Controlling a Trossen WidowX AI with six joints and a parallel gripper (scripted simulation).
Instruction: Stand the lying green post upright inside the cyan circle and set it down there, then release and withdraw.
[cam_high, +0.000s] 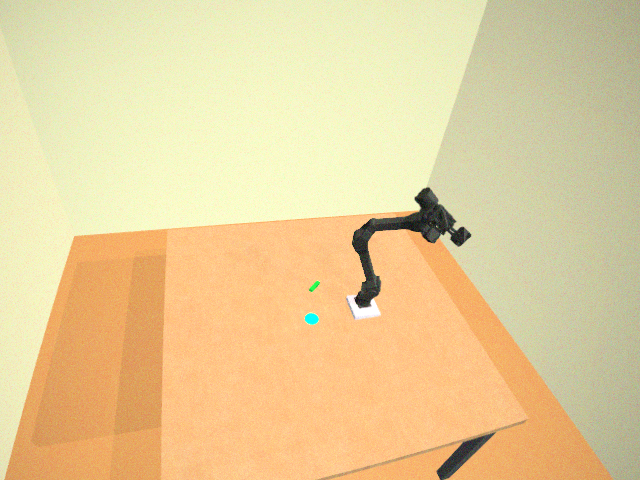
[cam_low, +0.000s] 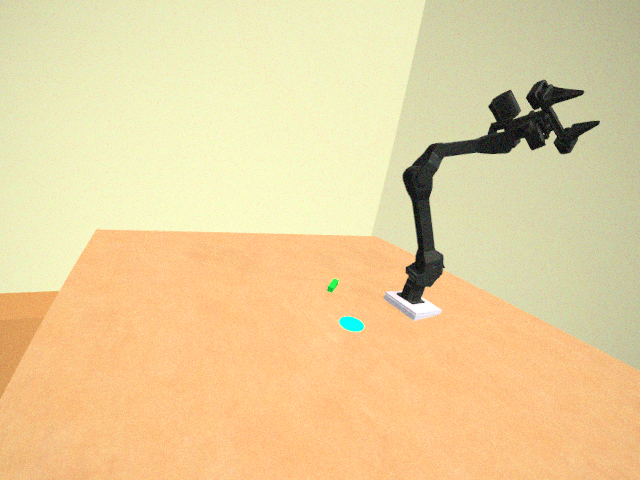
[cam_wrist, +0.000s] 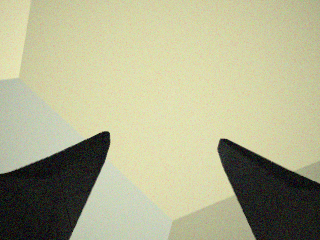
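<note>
Overhead, green post (cam_high: 314, 285) lying beside cyan circle (cam_high: 311, 318), wrist view only gripper (cam_wrist: 164, 140) spread wide, walls.

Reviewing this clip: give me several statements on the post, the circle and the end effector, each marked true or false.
1. The green post lies flat on the table. True.
2. The post is inside the cyan circle. False: it lies apart from it.
3. The end effector is open and holds nothing. True.
4. The end effector hovers just above the post. False: it is raised high, pointing away toward the wall.
</note>
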